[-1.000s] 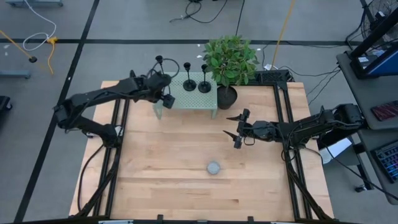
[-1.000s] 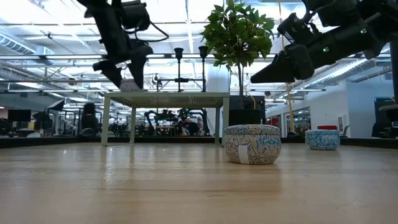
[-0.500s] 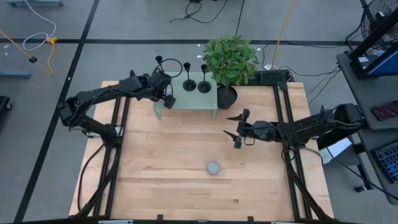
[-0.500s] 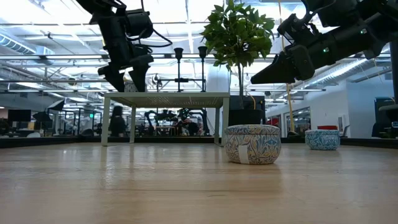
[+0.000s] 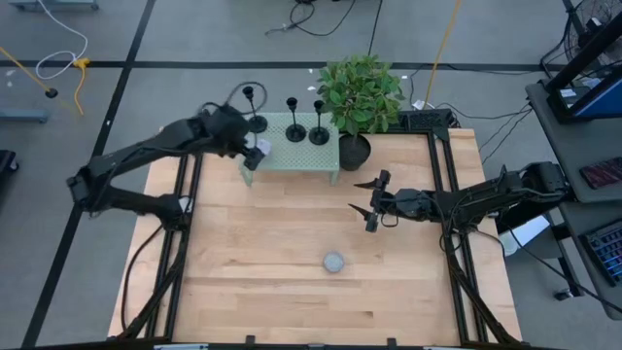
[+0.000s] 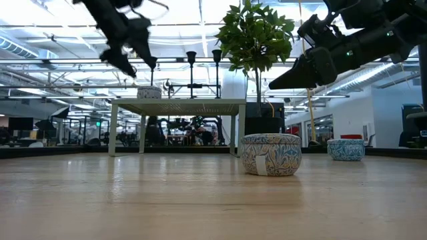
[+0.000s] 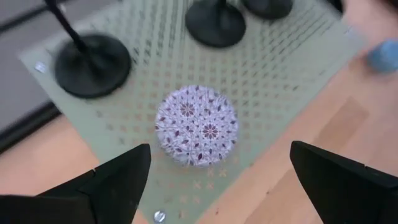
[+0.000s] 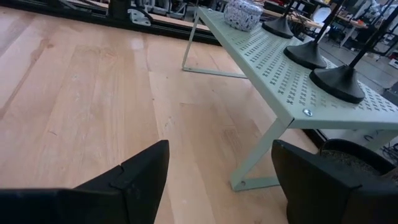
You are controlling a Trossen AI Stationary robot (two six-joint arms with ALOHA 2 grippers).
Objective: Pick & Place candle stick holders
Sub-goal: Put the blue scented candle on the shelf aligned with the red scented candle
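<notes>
The left arm is stretched from the left edge of the worktop (image 5: 243,282) toward the far side, and its left claw (image 5: 245,146) is held above the left end of a small pale green perforated shelf (image 5: 292,156). In the left wrist view the two fingers (image 7: 118,180) are seen wide apart, with nothing between them. Directly under them a small round patterned tin (image 7: 196,126) is seen standing on the shelf.

The three candle stick holders (image 5: 293,119) are placed in a row along the far part of the shelf, each upright on its disc base; the one most to the left (image 7: 92,63) is near the tin but apart from it.

The right arm is extended from the right side, and the right claw (image 5: 367,202) is held over the bare wood near the middle, its fingers spread and empty. A potted plant (image 5: 360,97) is standing just beside the right end of the shelf. A second patterned tin (image 5: 334,262) is lying on the worktop, well apart from both claws.
</notes>
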